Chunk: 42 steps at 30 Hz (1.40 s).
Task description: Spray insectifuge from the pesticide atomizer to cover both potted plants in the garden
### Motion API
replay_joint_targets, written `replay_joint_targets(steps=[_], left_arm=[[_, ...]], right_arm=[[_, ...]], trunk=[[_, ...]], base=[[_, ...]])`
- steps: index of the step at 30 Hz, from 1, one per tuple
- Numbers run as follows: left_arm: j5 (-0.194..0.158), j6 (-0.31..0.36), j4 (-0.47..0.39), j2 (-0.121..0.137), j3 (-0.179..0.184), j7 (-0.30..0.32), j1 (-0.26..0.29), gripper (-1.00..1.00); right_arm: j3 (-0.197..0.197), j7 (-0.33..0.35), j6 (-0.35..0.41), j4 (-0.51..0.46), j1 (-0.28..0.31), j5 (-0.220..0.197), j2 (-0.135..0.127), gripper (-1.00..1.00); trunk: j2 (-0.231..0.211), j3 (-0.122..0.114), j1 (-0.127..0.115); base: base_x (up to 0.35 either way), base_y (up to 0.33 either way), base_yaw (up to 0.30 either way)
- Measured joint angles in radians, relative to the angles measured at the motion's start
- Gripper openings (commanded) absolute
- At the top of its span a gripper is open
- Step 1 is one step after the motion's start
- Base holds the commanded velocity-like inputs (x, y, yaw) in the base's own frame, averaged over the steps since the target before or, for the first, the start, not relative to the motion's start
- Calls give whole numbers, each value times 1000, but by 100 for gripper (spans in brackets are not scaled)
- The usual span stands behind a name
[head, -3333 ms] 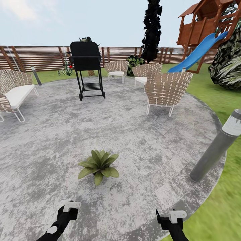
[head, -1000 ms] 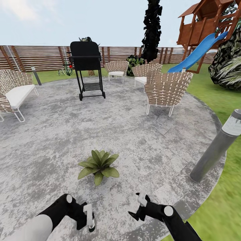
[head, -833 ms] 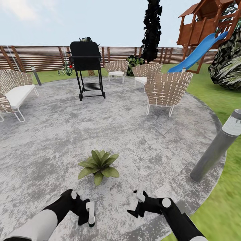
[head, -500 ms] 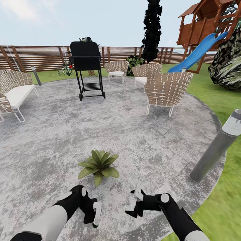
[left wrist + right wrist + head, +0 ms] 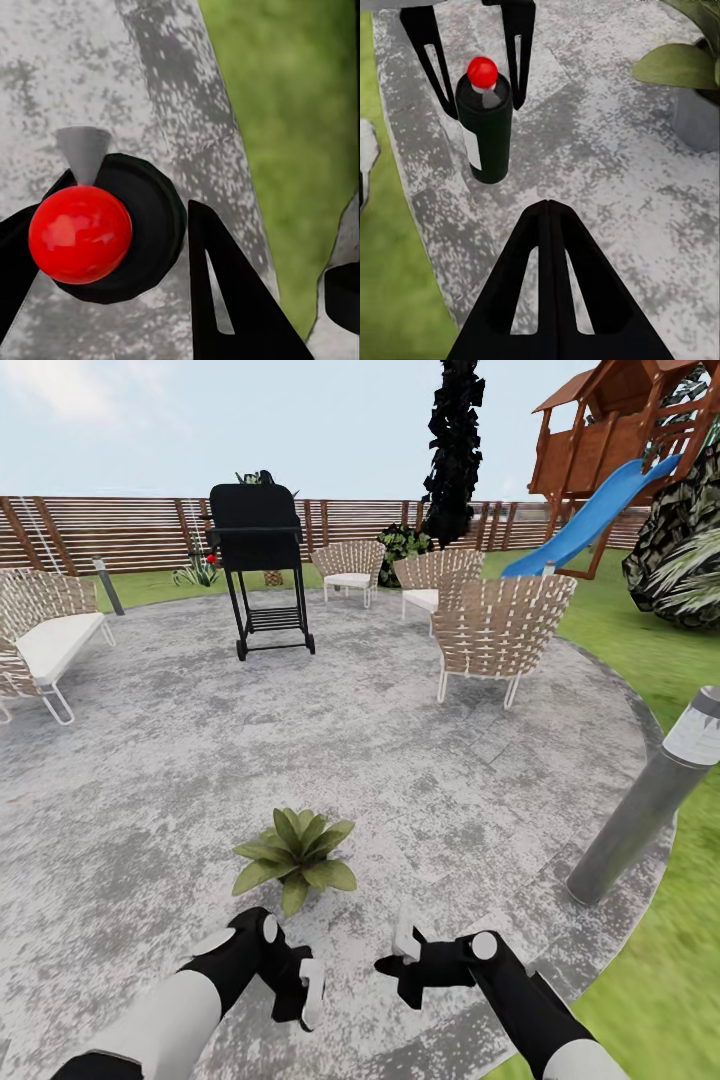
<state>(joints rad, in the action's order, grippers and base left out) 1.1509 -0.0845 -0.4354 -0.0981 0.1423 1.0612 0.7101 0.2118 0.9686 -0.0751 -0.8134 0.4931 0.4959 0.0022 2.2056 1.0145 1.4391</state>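
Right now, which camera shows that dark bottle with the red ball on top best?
The right wrist view: the bottle is held upright above the patio, between the left pincer's fingers. The left wrist view looks down on its red ball. In the head view it is too small to tell.
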Motion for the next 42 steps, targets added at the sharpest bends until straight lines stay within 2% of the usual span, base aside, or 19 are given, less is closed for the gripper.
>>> replay_joint_targets(steps=[10,18,24,42], left_arm=[[-1,-7,-5,-39,2,0,0,-100],[0,-8,-7,-71,4,0,0,-100],[-1,0,-28,-76,33,-1,0,-100],[-15,-3,-50,-76,33,26,1,-100]], right_arm=[[5,4,0,0,4,0,1,-100],[6,22,0,0,15,0,12,-100],[6,30,0,0,17,0,19,-100],[6,30,0,2,17,2,20,-100]], trunk=[[0,0,0],[0,0,0],[0,0,0],[0,0,0]], base=[[0,0,0],[0,0,0],[0,0,0],[0,0,0]])
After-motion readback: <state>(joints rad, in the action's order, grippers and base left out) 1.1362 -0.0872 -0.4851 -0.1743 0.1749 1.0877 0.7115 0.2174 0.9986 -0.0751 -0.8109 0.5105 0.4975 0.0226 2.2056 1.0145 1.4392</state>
